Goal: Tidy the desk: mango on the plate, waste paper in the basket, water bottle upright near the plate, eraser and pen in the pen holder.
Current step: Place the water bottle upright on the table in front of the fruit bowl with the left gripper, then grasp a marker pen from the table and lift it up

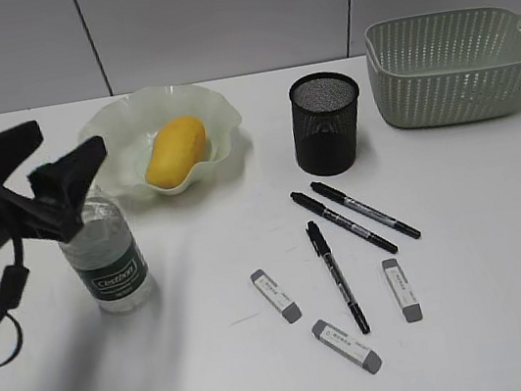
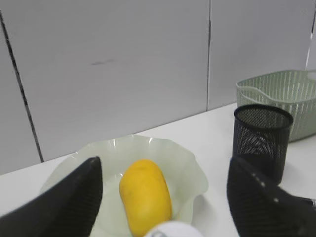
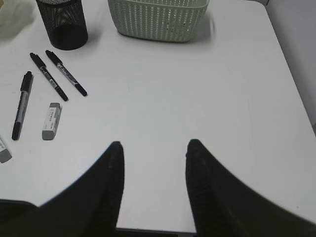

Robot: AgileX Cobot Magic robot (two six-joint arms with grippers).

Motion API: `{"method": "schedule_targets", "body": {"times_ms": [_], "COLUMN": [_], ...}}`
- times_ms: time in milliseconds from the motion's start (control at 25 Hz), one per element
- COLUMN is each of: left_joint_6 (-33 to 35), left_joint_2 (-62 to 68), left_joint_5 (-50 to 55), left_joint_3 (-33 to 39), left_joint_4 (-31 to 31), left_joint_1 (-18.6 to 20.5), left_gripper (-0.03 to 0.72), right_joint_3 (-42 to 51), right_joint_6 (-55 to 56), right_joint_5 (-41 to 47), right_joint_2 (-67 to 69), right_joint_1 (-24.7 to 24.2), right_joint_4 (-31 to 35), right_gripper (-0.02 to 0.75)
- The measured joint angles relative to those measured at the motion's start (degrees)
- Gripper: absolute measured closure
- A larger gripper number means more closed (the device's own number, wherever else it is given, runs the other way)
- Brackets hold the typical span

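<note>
Nearest the exterior camera lie three erasers (image 1: 346,345), scattered on the desk (image 1: 495,297) among three black pens (image 1: 337,277), all apart from one another and none yet in the pen holder (image 1: 326,122), which stands upright just behind them. The left gripper (image 1: 52,159) hangs above the water bottle (image 1: 103,250) with its jaws spread wide; in the left wrist view the white cap sits low between the fingers (image 2: 64,205) without either one touching it, so the bottle appears to stand free. It stands upright just beside the plate (image 1: 218,113), which is where the task wants it, and the wide spread likely serves to clear the cap. The mango (image 1: 175,150) rests lengthwise in the plate. The right gripper (image 3: 154,163) hovers over bare tabletop, half open and holding nothing, well apart from the pens. The basket (image 1: 455,63) stands at the back right; its inside cannot be seen well enough to tell whether any waste paper lies in it, and none shows on the desk. Nothing blocks the mouth of the pen holder, though the closely laid pens may crowd a grasp.
</note>
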Motion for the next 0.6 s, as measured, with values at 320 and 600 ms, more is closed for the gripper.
{"method": "schedule_targets", "body": {"times_ms": [320, 600], "left_joint_6": [-2.3, -2.3], "left_joint_2": [-29.6, -52.1], "left_joint_5": [62.2, 112.6], "left_joint_3": [-9.7, -17.4], "left_joint_4": [-2.7, -4.7], "left_joint_1": [0.0, 0.0], "left_gripper": [0.134, 0.185], "right_joint_3": [0.0, 0.0], "right_joint_6": [0.1, 0.1], "right_joint_5": [0.0, 0.0], "right_joint_2": [0.0, 0.0], "right_joint_1": [0.0, 0.0], "right_joint_4": [0.0, 0.0], "right_gripper": [0.399, 0.399]}}
